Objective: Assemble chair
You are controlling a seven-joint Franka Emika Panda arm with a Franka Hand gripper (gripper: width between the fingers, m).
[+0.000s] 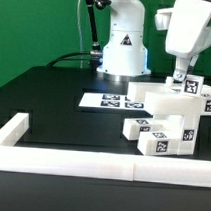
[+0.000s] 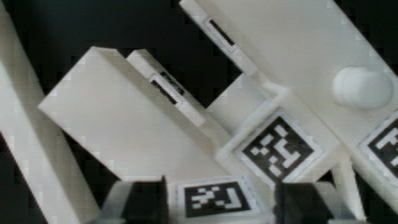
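Two fingers [image 2: 128, 200] of the gripper [image 1: 179, 70] are pressed together on a small tagged block [image 2: 214, 193], so you are pinching a piece of the chair [image 1: 165, 119] itself. Read the exterior view as a clock face with the arm's base at twelve: the chair sits between three and four o'clock on the black table [image 1: 53, 106]; the gripper hangs over the chair's one o'clock corner; the marker board [image 1: 106, 99] lies near the dial's centre, at nine o'clock from the chair; the border rail [image 1: 50, 163] runs from six round to eight.

My judgement is that you are seating this block into the assembly; whether it is fully home, I cannot tell. To do it well, hold the pinch firm and square; move along the joint's own line, not sideways, since the stacked parts may shift under a skewed push; use the wrist view to check that the block's tag sits centred between the fingers; release only once the faces meet flush.

As for looks, the chair is white, chunky and blocky, a stepped stack in the exterior view; black-and-white square tags mark several faces. Close up you see a flat slotted panel [image 2: 116, 105], a tagged cube end [image 2: 276, 145] and a round white peg [image 2: 361, 85].
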